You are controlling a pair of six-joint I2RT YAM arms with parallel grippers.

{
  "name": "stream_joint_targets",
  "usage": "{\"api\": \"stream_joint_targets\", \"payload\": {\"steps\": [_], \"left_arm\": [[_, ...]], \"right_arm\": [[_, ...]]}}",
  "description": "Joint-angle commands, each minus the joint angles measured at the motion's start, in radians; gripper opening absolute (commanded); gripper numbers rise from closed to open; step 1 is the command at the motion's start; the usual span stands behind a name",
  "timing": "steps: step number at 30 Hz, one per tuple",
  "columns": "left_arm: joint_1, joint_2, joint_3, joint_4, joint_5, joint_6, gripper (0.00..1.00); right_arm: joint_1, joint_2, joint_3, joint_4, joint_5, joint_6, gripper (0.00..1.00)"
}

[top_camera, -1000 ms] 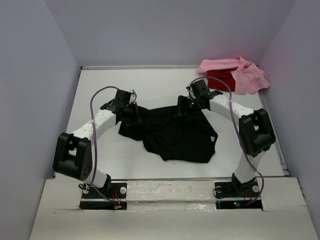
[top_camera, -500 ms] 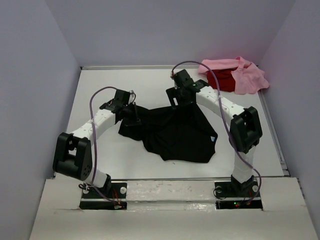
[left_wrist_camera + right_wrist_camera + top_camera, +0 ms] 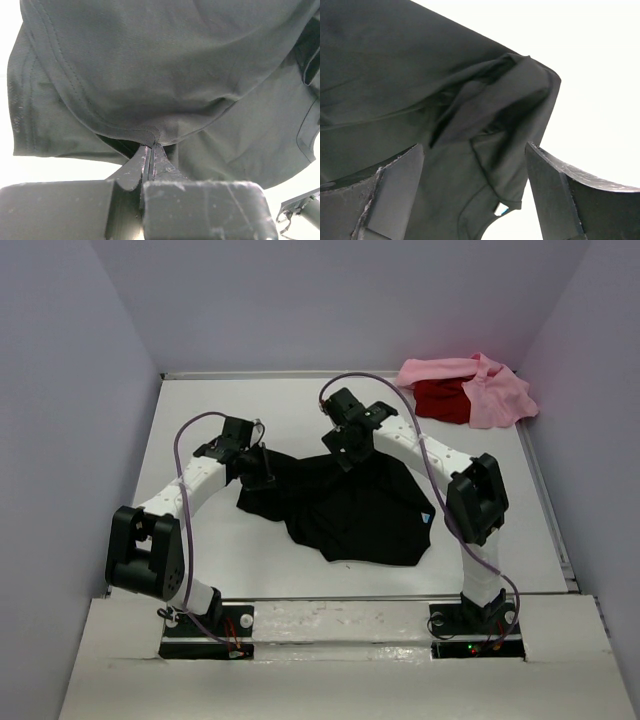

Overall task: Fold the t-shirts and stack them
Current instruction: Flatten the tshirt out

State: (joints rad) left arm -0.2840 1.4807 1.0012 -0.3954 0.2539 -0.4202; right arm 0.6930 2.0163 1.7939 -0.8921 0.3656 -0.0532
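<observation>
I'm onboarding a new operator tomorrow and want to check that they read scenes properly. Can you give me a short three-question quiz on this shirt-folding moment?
1. True or false: the left fingers are shut on an edge of the black shirt.
2. Which shirt touches the red shirt in the far right corner? A: the black shirt. B: the pink shirt. C: none.
3. Fill in the blank: the right fingers, over the black shirt's far edge, are ____ (open or shut).

Key: 1 true; 2 B; 3 open.
</observation>
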Motion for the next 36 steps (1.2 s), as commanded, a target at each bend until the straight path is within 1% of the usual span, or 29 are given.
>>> {"api": "stream_joint_targets", "payload": {"steps": [1, 3, 5, 8, 14, 24, 27, 28, 29, 30, 31, 32, 36], "left_arm": [[0.009, -0.036, 0.024, -0.014, 0.007, 0.023, 0.0], [0.014, -0.033, 0.02, -0.007, 0.013, 0.024, 0.0], [0.017, -0.03, 0.017, -0.002, 0.018, 0.026, 0.0], [0.02, -0.02, 0.023, 0.001, 0.021, 0.029, 0.0], [0.032, -0.01, 0.045, -0.003, 0.024, 0.038, 0.0], [0.052, 0.003, 0.074, -0.023, 0.025, 0.066, 0.0], [0.06, 0.007, 0.074, -0.025, 0.03, 0.075, 0.0], [0.065, 0.009, 0.074, -0.025, 0.031, 0.077, 0.0], [0.068, 0.01, 0.074, -0.025, 0.033, 0.081, 0.0], [0.069, 0.009, 0.074, -0.026, 0.035, 0.083, 0.0], [0.074, 0.01, 0.076, -0.026, 0.035, 0.084, 0.0], [0.075, 0.009, 0.076, -0.026, 0.035, 0.087, 0.0], [0.088, 0.009, 0.082, -0.037, 0.036, 0.101, 0.0]], "right_arm": [[-0.004, 0.012, 0.081, -0.091, 0.061, 0.03, 0.85], [-0.004, 0.041, 0.085, -0.119, 0.075, 0.048, 0.84], [-0.004, 0.056, 0.085, -0.122, 0.069, 0.05, 0.79], [0.005, 0.067, 0.073, -0.114, 0.049, 0.105, 0.74], [0.005, 0.082, 0.048, -0.093, 0.015, 0.15, 0.73], [0.005, 0.124, 0.065, -0.087, -0.036, 0.188, 0.7], [0.014, 0.144, 0.068, -0.082, -0.03, 0.194, 0.65], [0.014, 0.157, 0.073, -0.076, -0.028, 0.194, 0.62], [0.014, 0.163, 0.076, -0.074, -0.024, 0.193, 0.52], [0.014, 0.17, 0.079, -0.073, -0.022, 0.194, 0.39], [0.014, 0.176, 0.093, -0.073, -0.017, 0.199, 0.1], [0.014, 0.185, 0.105, -0.082, -0.004, 0.207, 0.0], [0.014, 0.223, 0.145, -0.102, 0.01, 0.2, 0.0]]}}
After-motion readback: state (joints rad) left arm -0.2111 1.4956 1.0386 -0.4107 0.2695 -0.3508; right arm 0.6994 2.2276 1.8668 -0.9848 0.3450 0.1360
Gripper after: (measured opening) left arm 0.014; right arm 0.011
